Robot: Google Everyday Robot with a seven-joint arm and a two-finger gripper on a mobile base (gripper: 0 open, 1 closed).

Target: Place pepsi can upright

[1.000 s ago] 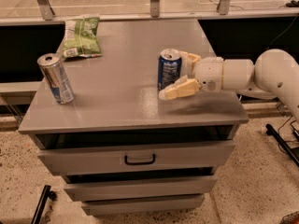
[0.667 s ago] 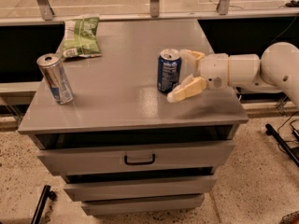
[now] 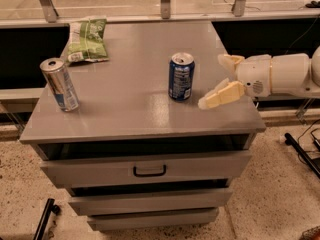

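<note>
1. While my gripper (image 3: 212, 82) hung over the right-hand part of the grey cabinet top (image 3: 125, 111), its two cream fingers (image 3: 226, 94) were spread wide apart. One sat higher and farther back, the other lower and nearer the front edge.
2. I held nothing and touched nothing; a strip of bare top lay between my lower fingertip and the pepsi can.
3. The pepsi can (image 3: 181, 77) stood upright on its base near the middle of the top, just beside my gripper on the side away from my arm. Its silver lid faced up and the white lettering ran down its dark-blue side.
4. My white arm (image 3: 280, 74) came in level from the right edge of the view.
5. Below the top, the cabinet carried three stacked drawers. The top drawer (image 3: 85, 173) bore one dark handle (image 3: 150, 171), and dark gaps showed above the drawer fronts, but I could not tell what, if anything, lay inside.
6. I counted two cans: the pepsi can, and a taller, slimmer silver can (image 3: 60, 84) standing upright near the front left corner, well apart from it.
7. I counted one green snack bag (image 3: 88, 40), lying flat toward the back left, behind the silver can.
</note>
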